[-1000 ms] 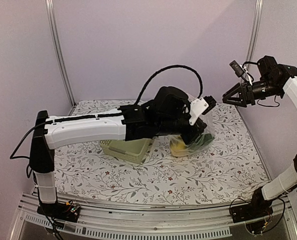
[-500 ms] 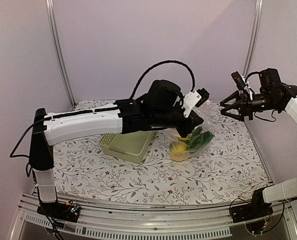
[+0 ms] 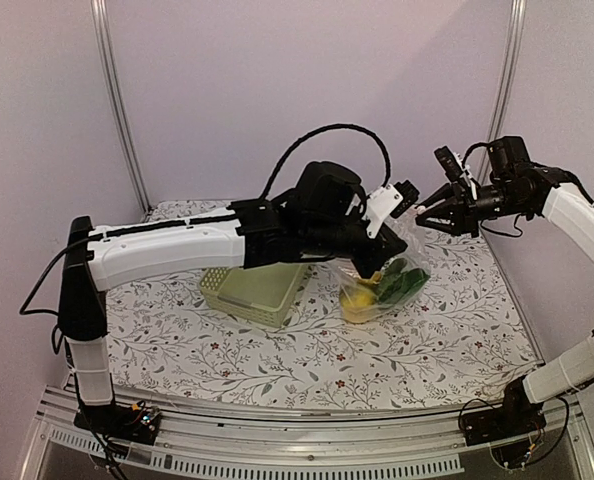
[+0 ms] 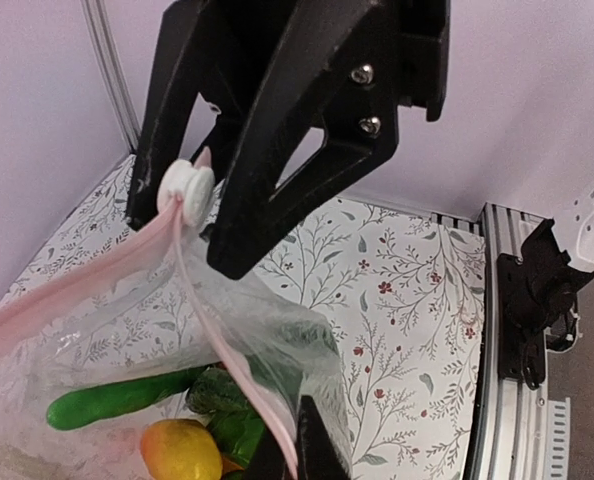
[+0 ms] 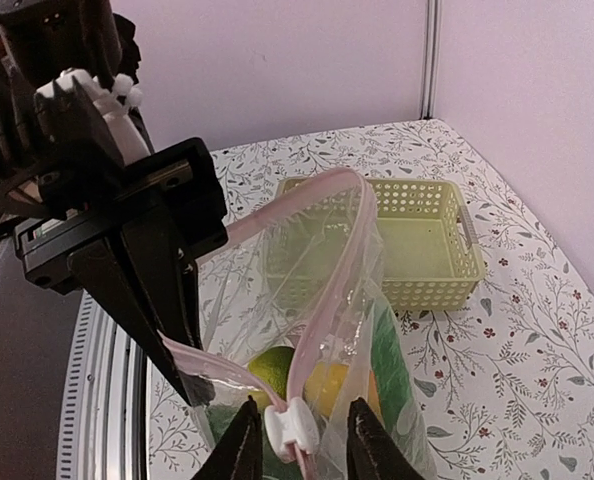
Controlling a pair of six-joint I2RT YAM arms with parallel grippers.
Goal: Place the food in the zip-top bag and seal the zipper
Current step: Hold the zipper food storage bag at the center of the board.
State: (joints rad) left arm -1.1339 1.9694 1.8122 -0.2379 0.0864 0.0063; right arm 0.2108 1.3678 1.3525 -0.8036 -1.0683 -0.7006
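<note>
Food sits in the bag. Left end effector pinches the open zipper. Right end effector is spread around the slider. Sealing remains.

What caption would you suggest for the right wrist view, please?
Open right gripper straddling the white slider of the zipper while the left gripper pinches its end, food already inside the zip-top bag.

Pale lilac walls with metal corner posts behind a floral-print tabletop, aluminium rail in front.
</note>
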